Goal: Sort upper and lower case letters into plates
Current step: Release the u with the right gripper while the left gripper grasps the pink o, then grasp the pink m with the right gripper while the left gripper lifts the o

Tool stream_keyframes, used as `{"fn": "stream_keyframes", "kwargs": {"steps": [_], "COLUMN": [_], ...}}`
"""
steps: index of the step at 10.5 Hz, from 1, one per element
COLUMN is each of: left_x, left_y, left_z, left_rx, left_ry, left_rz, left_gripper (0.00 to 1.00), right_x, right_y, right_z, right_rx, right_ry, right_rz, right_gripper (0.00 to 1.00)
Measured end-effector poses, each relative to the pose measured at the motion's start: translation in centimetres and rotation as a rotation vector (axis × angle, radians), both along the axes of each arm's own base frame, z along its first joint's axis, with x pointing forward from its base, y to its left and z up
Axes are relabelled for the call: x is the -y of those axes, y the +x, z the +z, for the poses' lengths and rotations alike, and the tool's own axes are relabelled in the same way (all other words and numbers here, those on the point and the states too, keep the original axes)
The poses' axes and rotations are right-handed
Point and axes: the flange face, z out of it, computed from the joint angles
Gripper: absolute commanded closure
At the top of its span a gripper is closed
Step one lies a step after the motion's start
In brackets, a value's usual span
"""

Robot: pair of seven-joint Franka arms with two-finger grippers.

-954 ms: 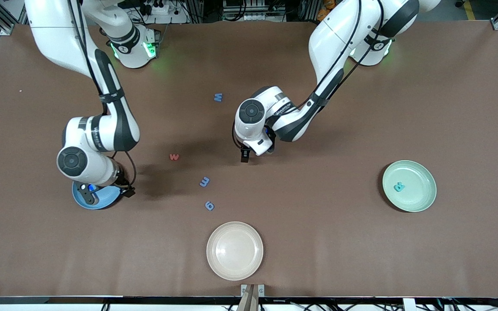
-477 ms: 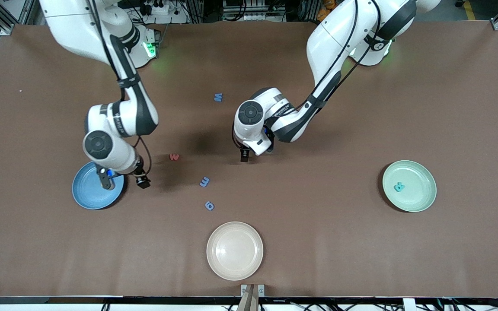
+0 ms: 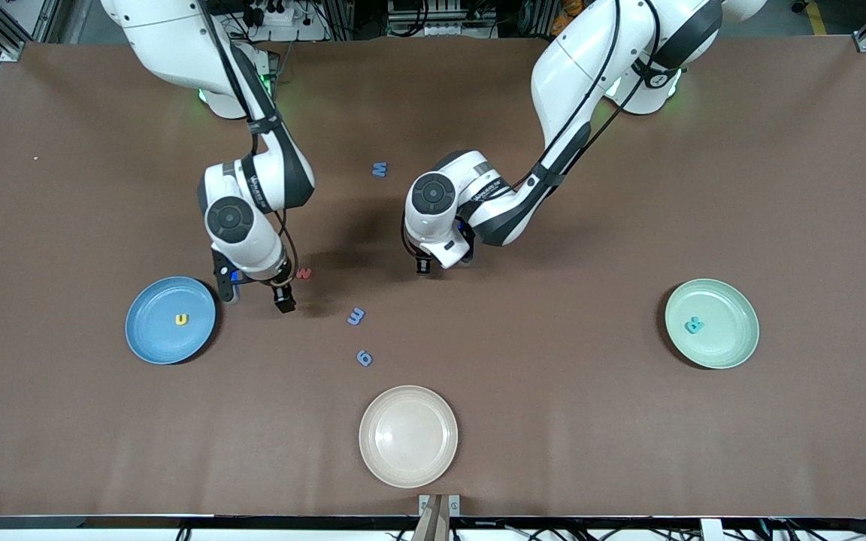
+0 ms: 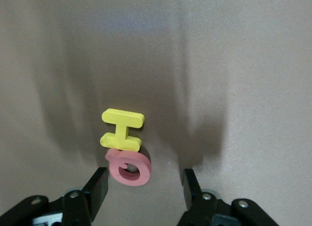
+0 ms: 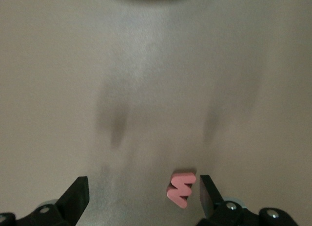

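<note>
The left gripper (image 4: 145, 189) sat low at the brown table (image 3: 628, 188), fingers (image 4: 97, 189) apart, with a flat red foam round letter (image 4: 129, 166) between their tips, touching neither, a yellow foam H (image 4: 122, 128) just past it. The right gripper (image 5: 144, 197) hovered spread wide, a pink-red foam W (image 5: 181, 188) just inside one finger (image 5: 208, 194). The blue plate (image 3: 155, 342) held a yellow letter (image 3: 180, 319), the mint plate (image 3: 734, 330) a teal one (image 3: 694, 324).

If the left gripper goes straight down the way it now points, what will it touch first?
Probably the small red round foam letter on the brown table, between the open fingers of the left gripper. The yellow H-shaped foam letter touches it, so it could shift too.
</note>
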Motion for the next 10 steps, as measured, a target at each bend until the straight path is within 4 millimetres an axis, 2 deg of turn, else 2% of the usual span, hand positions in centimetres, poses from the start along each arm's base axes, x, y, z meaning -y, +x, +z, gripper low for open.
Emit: {"fn": "stream_keyframes", "kwargs": {"steps": [4, 7, 8, 10], "left_x": [0.1, 0.1, 0.1, 0.0], "left_y": [0.1, -0.5, -0.8, -1.1], "left_z": [0.6, 0.3, 0.1, -0.1], "left_rx": [0.004, -0.008, -0.014, -0.018], "left_ry": [0.008, 0.036, 0.044, 0.05], "left_rz": [-0.01, -0.029, -0.034, -0.038], "left_gripper": [0.32, 0.33, 0.36, 0.54], "right_x": [0.2, 0.0, -0.2, -0.1], "right_y": [-0.9, -1.5, -1.9, -3.2], "right_z": [-1.0, -1.5, -1.8, -3.1], "right_rx": [-0.003, -0.009, 0.004, 0.019], "right_ry": [0.035, 0.075, 0.078, 0.072], "right_rz": [-0.07, -0.123, -0.121, -0.115], "right_gripper": [0.0, 0.0, 0.0, 0.0]}}
